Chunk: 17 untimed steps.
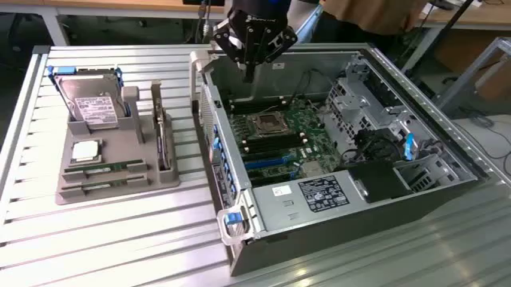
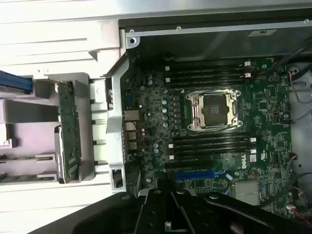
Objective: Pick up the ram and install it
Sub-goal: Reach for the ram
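Over the case (image 1: 361, 238), the closed hand (image 1: 249, 75) hangs; the ram (image 1: 104, 170) sits racked.

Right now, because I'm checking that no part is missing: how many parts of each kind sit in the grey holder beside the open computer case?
Hard drive: 1
Processor chip: 1
Green circuit-board sticks: 2
Upright card: 1
Total: 5

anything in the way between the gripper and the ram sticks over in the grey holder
On a level sideways path, yes: the gripper hangs over the open computer, and the case wall and the upright card in the grey holder stand between it and the ram sticks. From above, nothing covers the sticks.
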### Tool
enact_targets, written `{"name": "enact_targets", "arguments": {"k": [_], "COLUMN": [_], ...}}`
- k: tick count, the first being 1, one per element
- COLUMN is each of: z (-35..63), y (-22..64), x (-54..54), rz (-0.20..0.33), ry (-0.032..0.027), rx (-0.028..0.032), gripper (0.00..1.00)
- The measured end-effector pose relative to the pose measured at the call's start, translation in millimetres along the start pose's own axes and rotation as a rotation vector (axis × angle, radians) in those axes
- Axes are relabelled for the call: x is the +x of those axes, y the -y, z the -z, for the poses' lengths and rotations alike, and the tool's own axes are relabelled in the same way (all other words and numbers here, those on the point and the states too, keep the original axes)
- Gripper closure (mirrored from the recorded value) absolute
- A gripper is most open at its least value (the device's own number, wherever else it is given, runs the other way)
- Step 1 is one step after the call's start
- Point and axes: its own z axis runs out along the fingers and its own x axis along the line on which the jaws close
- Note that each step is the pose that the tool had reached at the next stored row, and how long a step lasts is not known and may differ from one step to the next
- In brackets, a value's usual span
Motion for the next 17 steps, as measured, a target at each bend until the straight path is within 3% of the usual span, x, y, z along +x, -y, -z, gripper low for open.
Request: {"name": "enact_targets", "arguments": {"k": [1,3,11,17], "z": [0.2,0.5,0.7,1.3], "y": [0.7,1.4,1.9,3.5], "x": [9.7,18.3,25.1,46.2], "rz": [0.000,0.000,0.000,0.000], "ry": [0.0013,0.0027,0.0038,0.0095], "rx": [-0.0001,-0.0002,-0.0002,-0.0007], "gripper": [0.90,0.90,0.90,0.90]}}
